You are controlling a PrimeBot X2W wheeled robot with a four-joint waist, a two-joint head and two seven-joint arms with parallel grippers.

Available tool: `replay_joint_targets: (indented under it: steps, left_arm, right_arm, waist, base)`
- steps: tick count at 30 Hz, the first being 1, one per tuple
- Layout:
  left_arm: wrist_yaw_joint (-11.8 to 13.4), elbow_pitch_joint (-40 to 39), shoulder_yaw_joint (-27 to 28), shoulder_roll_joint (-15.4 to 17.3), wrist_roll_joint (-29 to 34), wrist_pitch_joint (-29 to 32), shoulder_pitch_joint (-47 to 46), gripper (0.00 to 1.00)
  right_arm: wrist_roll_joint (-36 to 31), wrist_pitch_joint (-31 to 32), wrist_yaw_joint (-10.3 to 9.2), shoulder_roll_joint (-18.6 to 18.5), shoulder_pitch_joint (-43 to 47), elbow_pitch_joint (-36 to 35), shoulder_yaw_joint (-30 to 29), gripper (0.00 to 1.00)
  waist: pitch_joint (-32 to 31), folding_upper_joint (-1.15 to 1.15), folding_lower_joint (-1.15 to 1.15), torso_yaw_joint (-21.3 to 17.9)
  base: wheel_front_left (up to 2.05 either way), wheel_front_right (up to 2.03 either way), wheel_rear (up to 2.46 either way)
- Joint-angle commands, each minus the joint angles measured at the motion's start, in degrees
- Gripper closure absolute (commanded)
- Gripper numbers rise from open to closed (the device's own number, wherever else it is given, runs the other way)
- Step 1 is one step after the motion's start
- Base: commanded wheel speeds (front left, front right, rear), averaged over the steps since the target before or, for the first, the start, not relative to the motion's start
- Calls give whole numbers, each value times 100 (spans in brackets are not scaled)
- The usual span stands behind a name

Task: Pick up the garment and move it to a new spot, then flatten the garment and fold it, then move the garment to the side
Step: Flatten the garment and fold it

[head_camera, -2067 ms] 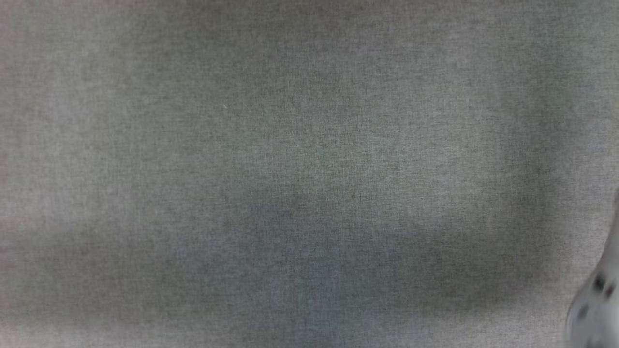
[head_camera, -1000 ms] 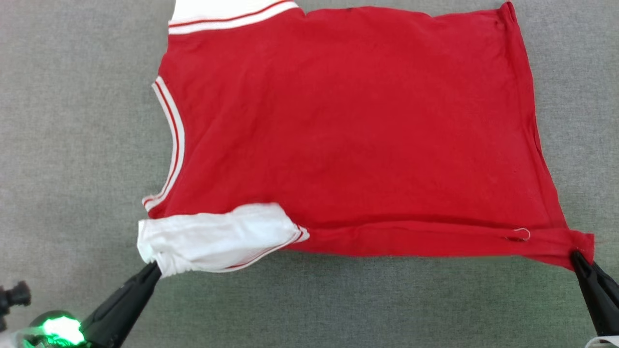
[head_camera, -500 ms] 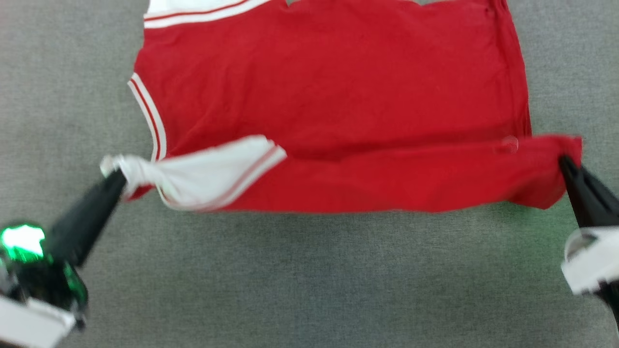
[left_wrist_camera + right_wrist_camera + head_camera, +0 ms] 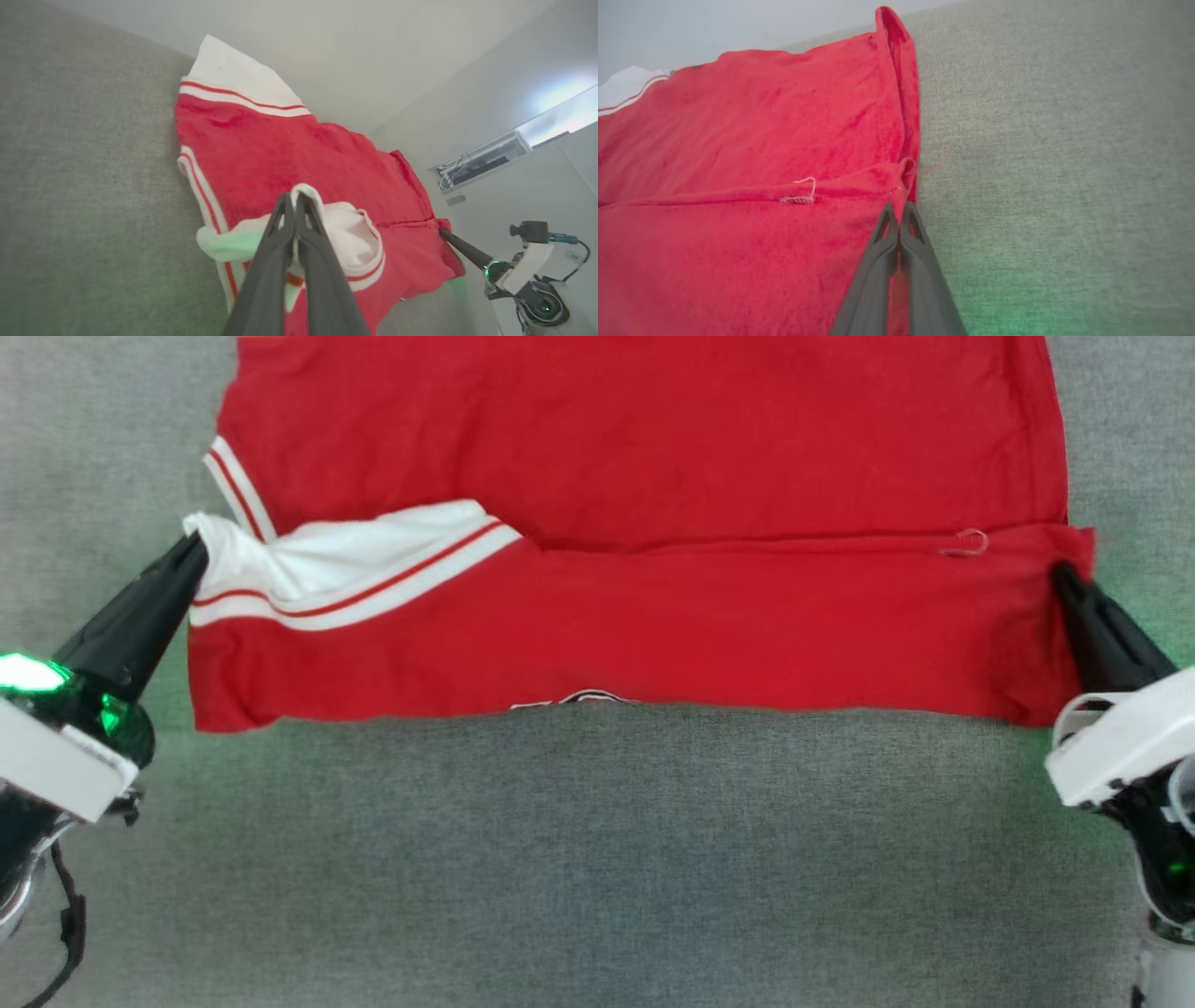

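The garment [image 4: 653, 476], a red jersey with white sleeves and red-white striped trim, lies on the grey cloth surface [image 4: 597, 859] with its near strip [image 4: 653, 625] lifted and folded back over the body. My left gripper [image 4: 198, 543] is shut on the white sleeve [image 4: 317, 565] at the fold's left end; in the left wrist view that gripper [image 4: 294, 198] pinches the sleeve [image 4: 348, 233]. My right gripper [image 4: 1060, 571] is shut on the red hem corner at the right end, and in the right wrist view the same gripper [image 4: 899, 207] holds the garment [image 4: 738, 140]. A bit of white lettering [image 4: 583, 698] peeks out at the fold's near edge.
The grey cloth surface runs well past the garment on the near side and both flanks. A loose pale thread loop [image 4: 971, 543] sits on the hem near the right end. In the left wrist view a pale wall [image 4: 373, 46] rises behind the surface.
Both grippers have carried the garment's near edge down and away from me, so the folded-over strip is wider. The head camera has also shifted.
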Motion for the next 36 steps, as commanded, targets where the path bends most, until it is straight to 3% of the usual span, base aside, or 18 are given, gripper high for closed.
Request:
replay_joint_targets:
  steps: [1, 9, 10, 11, 12, 13, 14, 15, 19, 23, 27, 33, 36]
  left_arm:
    - [4, 85, -57, 15, 90, -23, -96, 100]
    - [4, 621, -922, 326, 497, -354, -395, 100]
    - [4, 662, -1053, 349, 528, -426, -454, 72]
    - [4, 732, -1159, 421, 658, -539, -524, 3]
    - [5, 795, -1298, 481, 716, -659, -576, 0]
    - [5, 835, -1429, 521, 759, -755, -628, 0]
    - [4, 857, -1560, 588, 813, -846, -692, 0]
    - [5, 887, -1683, 667, 829, -935, -759, 0]
    - [5, 920, -2141, 1050, 873, -1064, -1003, 0]
    - [4, 1027, -2568, 1403, 873, -773, -1292, 0]
    - [5, 920, -2926, 1600, 532, 115, -1549, 0]
    - [5, 559, -3311, 1631, -336, 2223, -1870, 0]
    - [4, 814, -3237, 1524, -474, 2568, -2051, 0]
  right_arm:
    - [-13, -83, -9, -2, -93, 44, 45, 100]
    - [-122, -476, -9, 0, -273, 526, 259, 100]
    - [-159, -516, -9, 1, -306, 566, 292, 100]
    - [-198, -558, -9, 0, -328, 586, 333, 100]
    - [-236, -601, -9, 2, -334, 609, 361, 84]
    - [-275, -633, -9, 2, -338, 628, 366, 60]
    - [-331, -651, -9, -1, -349, 631, 374, 22]
    - [-368, -672, -9, -1, -361, 631, 389, 0]
    - [-442, -649, -9, -3, -337, 575, 310, 0]
    - [-453, -553, -9, -1, -251, 450, 180, 0]
    - [-444, -424, -9, -1, -143, 298, 76, 0]
    - [-367, -328, -9, -1, -85, 142, 50, 0]
    - [-322, -333, -9, -2, -55, 79, 185, 0]
  waist:
    - [67, 0, 0, -59]
    - [133, 0, 0, -170]
    - [123, 0, 0, -173]
    - [102, 0, 0, -173]
    - [68, 0, 0, -176]
    - [23, 0, 0, -176]
    - [-25, 0, 0, -176]
    - [-84, 0, 0, -173]
    - [-372, 0, 0, -127]
    - [-654, 0, 0, -46]
    - [-824, 0, 0, 25]
    - [-836, 0, 0, 14]
    - [-735, 0, 0, -78]
  base:
    - [0, 0, 0]
    - [0, 0, 0]
    - [0, 0, 0]
    - [0, 0, 0]
    - [0, 0, 0]
    - [0, 0, 0]
    - [0, 0, 0]
    - [0, 0, 0]
    - [0, 0, 0]
    - [0, 0, 0]
    - [0, 0, 0]
    - [0, 0, 0]
    - [0, 0, 0]
